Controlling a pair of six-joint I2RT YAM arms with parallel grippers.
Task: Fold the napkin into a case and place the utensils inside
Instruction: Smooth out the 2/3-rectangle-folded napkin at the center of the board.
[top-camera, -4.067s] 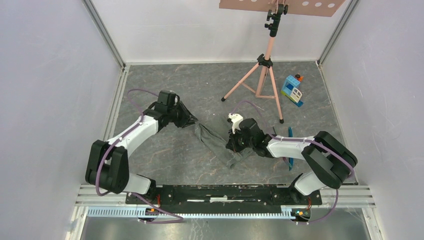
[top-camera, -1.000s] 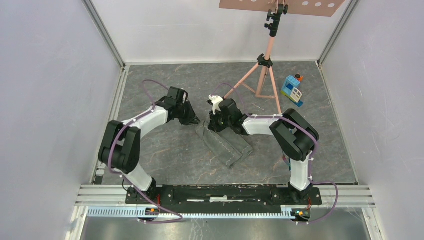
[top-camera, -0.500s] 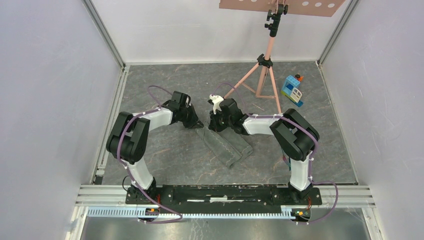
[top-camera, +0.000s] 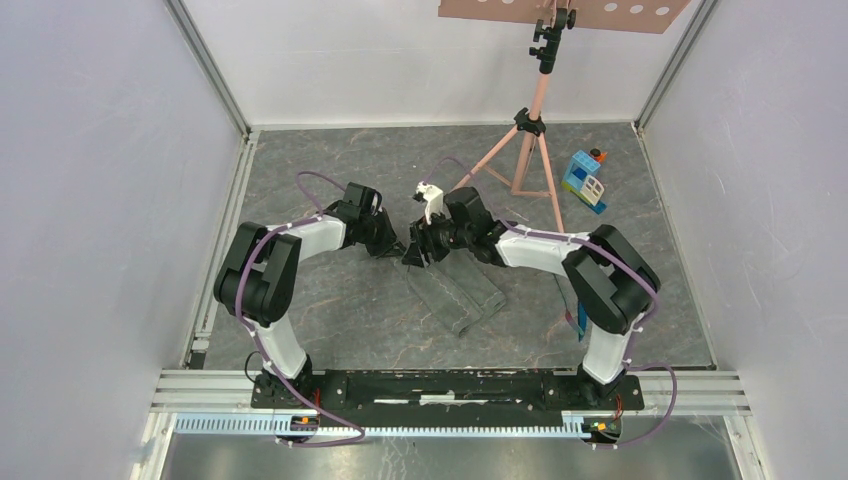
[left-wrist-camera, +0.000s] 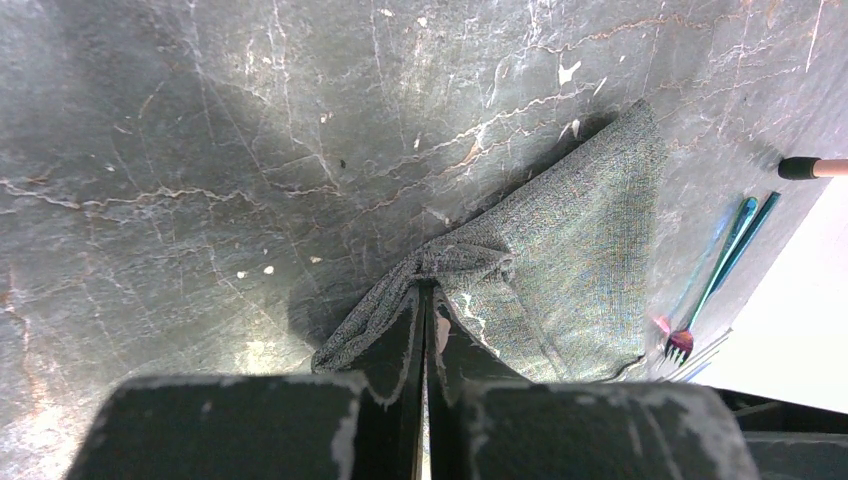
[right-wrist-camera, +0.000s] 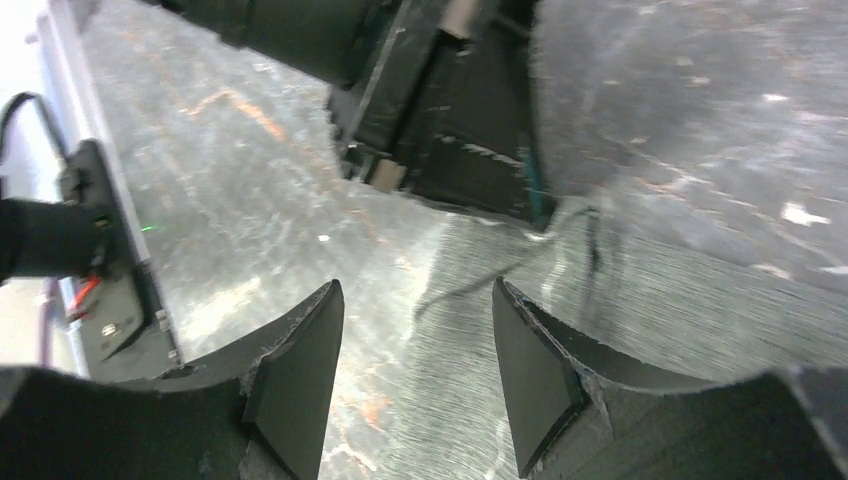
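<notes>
Top external shows the folded napkin (top-camera: 455, 290) mid-floor, its eleven-o'clock corner pinched in the left gripper (left-wrist-camera: 425, 292); the right gripper (right-wrist-camera: 415, 310) hangs beside, jaws parted. The utensils (left-wrist-camera: 722, 250) lie at the napkin's three o'clock, partly under the right arm (top-camera: 610, 285). A tripod (top-camera: 520, 170) and toy block house (top-camera: 584, 180) stand toward one o'clock.

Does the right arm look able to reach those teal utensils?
Probably yes: the right gripper is open and empty, and the utensils lie uncovered beside the napkin, though close by its own arm.
</notes>
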